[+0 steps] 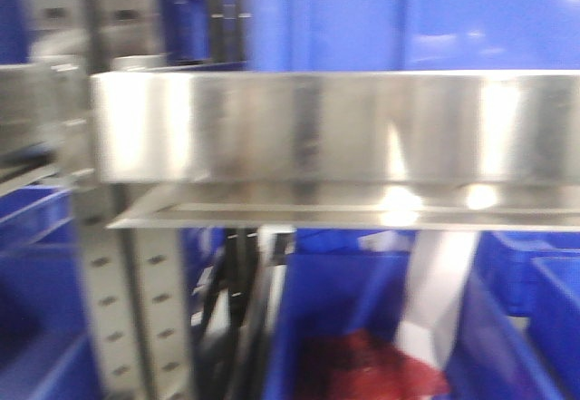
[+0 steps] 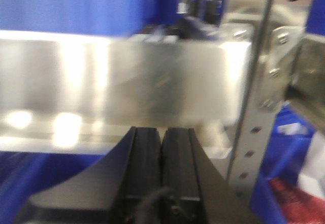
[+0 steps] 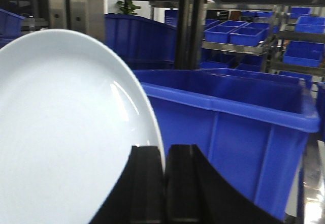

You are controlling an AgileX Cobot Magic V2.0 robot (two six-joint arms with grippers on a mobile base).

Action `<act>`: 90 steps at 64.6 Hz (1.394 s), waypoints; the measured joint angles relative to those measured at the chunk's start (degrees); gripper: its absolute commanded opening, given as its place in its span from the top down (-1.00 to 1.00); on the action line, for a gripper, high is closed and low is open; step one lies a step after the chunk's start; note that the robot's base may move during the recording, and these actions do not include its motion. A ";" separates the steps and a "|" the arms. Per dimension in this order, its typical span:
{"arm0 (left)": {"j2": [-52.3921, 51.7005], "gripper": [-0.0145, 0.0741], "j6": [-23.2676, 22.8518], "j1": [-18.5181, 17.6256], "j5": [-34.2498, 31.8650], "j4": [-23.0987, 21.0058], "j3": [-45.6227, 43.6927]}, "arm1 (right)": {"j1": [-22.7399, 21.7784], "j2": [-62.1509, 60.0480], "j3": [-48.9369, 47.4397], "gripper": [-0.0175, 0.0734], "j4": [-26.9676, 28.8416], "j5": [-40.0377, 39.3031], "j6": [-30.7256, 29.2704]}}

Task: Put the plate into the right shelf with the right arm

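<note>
Two black fingers of the right gripper [image 3: 163, 155] are clamped on the rim of the plate [image 3: 66, 132], held up clear of the blue bin [image 3: 228, 117] behind it; the left gripper [image 2: 161, 135] has its fingers pressed together, empty, before the shiny beam of the right shelf [image 1: 335, 128].

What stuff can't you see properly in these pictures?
- Right wrist view: the plate runs off the left and bottom edges, and the right end effector covers part of its rim.
- Front view: blur smears the shelf beam. The red thing in the blue bin below cannot be identified.
- Left wrist view: the bottom edge cuts off the left end effector.
</note>
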 measured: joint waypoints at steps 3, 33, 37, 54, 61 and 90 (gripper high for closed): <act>0.00 0.78 0.00 0.00 0.00 0.00 0.00 | 0.00 0.00 0.00 0.46 0.00 0.00 0.00; 0.00 0.78 0.00 0.00 0.00 0.00 0.00 | 0.00 0.00 0.00 0.46 0.00 0.00 0.00; 0.00 0.78 0.00 0.00 0.00 0.00 0.00 | 0.00 0.00 0.00 0.46 0.00 0.00 0.00; 0.00 0.78 0.00 0.00 0.00 0.00 0.00 | 0.00 0.00 0.00 0.46 0.00 0.00 0.00; 0.00 0.78 0.00 0.00 0.00 0.00 0.00 | 0.00 0.00 0.48 0.46 0.00 -0.54 0.00; 0.00 0.78 0.00 0.00 0.00 0.00 0.00 | 0.00 0.00 3.27 0.46 0.73 -6.22 0.00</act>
